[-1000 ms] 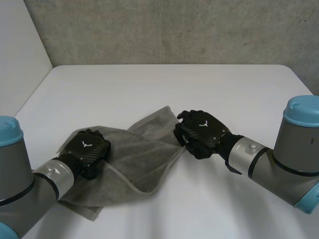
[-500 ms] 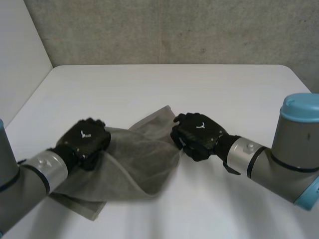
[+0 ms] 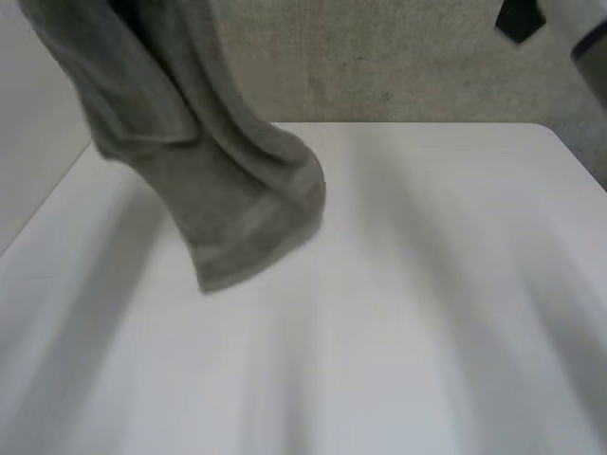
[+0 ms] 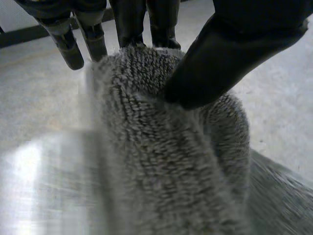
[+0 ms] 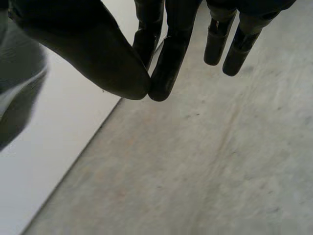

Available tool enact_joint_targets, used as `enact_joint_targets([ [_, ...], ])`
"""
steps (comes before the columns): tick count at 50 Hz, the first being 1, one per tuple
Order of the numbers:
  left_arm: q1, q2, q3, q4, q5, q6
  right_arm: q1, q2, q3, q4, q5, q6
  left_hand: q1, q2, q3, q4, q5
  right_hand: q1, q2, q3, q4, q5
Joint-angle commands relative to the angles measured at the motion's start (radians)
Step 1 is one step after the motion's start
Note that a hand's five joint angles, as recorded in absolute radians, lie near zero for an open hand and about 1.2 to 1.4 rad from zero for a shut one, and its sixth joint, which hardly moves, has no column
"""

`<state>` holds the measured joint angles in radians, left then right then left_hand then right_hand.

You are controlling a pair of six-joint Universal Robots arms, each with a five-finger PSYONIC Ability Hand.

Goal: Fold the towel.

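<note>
– Left hand [image 4: 234, 54]: clamped on the towel [image 4: 171, 161], thumb pressing a thick loop of the cloth against the fingers [image 4: 129, 24]. Grey terry, pile plain to see under that thumb.
– And from the head camera, where exactly?
– Held aloft. Comes in high at eleven o'clock and drapes down toward the middle as one bunched, twisted length. Ends in a hemmed lower edge just left of centre, over the table [image 3: 427, 284]. Cannot tell whether touching the white top or hanging just above.
– Right hand [image 5: 88, 54]?
– Closed in an empty pinch: thumb tip pressed against fingertips [image 5: 166, 73], nothing seen between. Other fingers straighter, apart from the thumb. Well apart from the towel; shows a grey fold of it off beside the thumb, above the white tabletop.
– Anything of the right arm [image 3: 579, 14]?
– Sits up at one o'clock, high against the grey concrete wall [image 3: 408, 66], well apart from the cloth.
</note>
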<state>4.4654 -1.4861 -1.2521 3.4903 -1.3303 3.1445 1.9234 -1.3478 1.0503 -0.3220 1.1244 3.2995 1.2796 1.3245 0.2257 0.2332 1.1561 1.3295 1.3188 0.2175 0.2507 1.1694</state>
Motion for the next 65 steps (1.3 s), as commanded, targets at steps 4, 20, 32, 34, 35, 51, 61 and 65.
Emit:
enact_joint_targets([
  [4,0.109,0.115,-0.493,0.006,0.181,-0.012,0.006,-0.033,0.358,0.009,-0.126,-0.09,0.117,0.072,-0.051,-0.059,0.066,0.067,0.077,-0.043,-0.076,0.052],
  [20,0.118,0.185,-0.863,-0.042,0.273,0.09,0.048,0.144,0.514,0.074,-0.123,-0.228,0.117,0.072,-0.051,-0.059,0.066,-0.898,-0.887,-0.043,-0.076,-0.912],
  [32,0.216,0.156,-0.831,-0.066,0.264,0.18,0.051,0.137,0.527,0.077,-0.124,-0.228,-0.746,-0.791,-0.051,-0.059,-0.797,-0.919,-0.908,-0.043,-0.076,-0.933],
  [34,0.229,0.113,-0.814,-0.088,0.264,0.18,0.051,0.137,0.53,0.074,-0.124,-0.232,-0.928,-0.973,-0.051,-0.059,-0.979,-0.922,-0.911,-0.043,-0.076,-0.936],
  [35,0.229,0.113,-0.814,-0.088,0.264,0.18,0.049,0.137,0.53,0.072,-0.123,-0.236,-0.928,-0.973,-0.051,-0.059,-0.979,-0.922,-0.911,-0.043,-0.076,-0.936],
  [51,0.227,-0.029,-0.658,-0.146,0.261,0.166,0.046,0.142,0.534,0.07,-0.109,-0.244,-0.966,-1.011,-0.051,-0.059,-1.017,-0.948,-0.937,-0.043,-0.076,-0.962],
  [61,0.21,-0.046,-0.442,-0.162,0.257,0.033,0.042,0.156,0.536,0.067,-0.109,-0.245,-0.96,-1.005,-0.051,-0.059,-1.011,-0.948,-0.937,-0.043,-0.076,-0.962],
  [65,0.206,-0.053,-0.371,-0.158,0.25,-0.029,0.039,0.157,0.536,0.067,-0.109,-0.251,-0.96,-1.005,-0.051,-0.059,-1.011,-0.951,-0.94,-0.043,-0.076,-0.965],
])
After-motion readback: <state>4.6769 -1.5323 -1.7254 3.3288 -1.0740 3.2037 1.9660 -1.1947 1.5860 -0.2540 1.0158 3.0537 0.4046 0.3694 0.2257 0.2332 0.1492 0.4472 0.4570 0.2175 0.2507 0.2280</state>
